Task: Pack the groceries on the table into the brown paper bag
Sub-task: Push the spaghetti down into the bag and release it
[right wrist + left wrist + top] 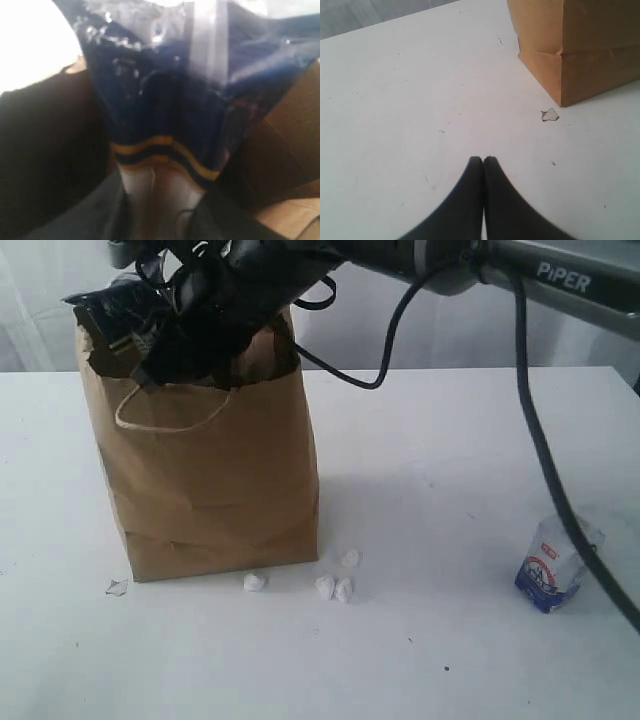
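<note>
1 long dark-blue packet hangs at the open mouth of the 1 brown paper bag. Its upper end juts past the ragged rim on the left of the exterior view. The right gripper is clamped on the packet, and its wrist view shows 2 yellow stripes across the blue film between the fingers. The right arm reaches over from the right and covers much of the bag's mouth, so what lies inside cannot be seen. 1 twine handle droops over the bag's front.

The bag stands upright on the white table. Near its base lie 4 white crumbs, and by its left corner 1 small pale scrap. Well apart, toward the right, stands 1 small white-blue carton, with the arm's black cable crossing in front of it.

The left gripper has its 2 fingers pressed together on nothing, above bare tabletop near the bag's corner.
</note>
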You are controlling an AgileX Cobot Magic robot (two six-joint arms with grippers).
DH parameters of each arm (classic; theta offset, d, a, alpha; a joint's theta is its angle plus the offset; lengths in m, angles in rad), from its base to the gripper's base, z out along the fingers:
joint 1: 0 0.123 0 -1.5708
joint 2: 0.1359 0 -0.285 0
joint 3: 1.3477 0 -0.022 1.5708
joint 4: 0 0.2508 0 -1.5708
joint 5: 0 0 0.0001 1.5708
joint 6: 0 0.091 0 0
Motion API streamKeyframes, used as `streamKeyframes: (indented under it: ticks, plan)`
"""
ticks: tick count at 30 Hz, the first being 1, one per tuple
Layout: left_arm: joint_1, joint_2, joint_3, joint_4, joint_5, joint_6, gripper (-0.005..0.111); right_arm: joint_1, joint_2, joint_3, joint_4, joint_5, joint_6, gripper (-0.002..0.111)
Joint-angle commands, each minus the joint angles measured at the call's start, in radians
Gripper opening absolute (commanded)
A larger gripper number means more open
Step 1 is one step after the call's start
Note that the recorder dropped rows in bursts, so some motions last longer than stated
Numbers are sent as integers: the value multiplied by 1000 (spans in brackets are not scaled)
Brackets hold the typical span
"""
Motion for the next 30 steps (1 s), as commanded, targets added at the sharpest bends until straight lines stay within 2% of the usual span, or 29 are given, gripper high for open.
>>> streamKeyframes:
  ticks: [1, 4, 6, 22, 25, 30]
  plan:
    - [-5, -5, 4, -11, 3, 0, 0, -1, -2, -10, -91, -63, 93, 49]
    - [-5, -5, 4, -11, 3, 0, 0, -1, -2, -10, -91, -74, 95, 62]
    - [-5, -5, 4, -11, 3, 0, 0, -1, -6, -10, -91, -83, 95, 65]
    - [-5, -5, 4, -11, 3, 0, 0, -1, -163, -12, -69, -67, 95, 65]
    - [-5, -5, 4, -11, 3, 0, 0, -1, -213, -12, -143, 8, 145, 64]
    - [-5, -5, 4, -11, 3, 0, 0, -1, -283, -12, -410, 320, 328, 51]
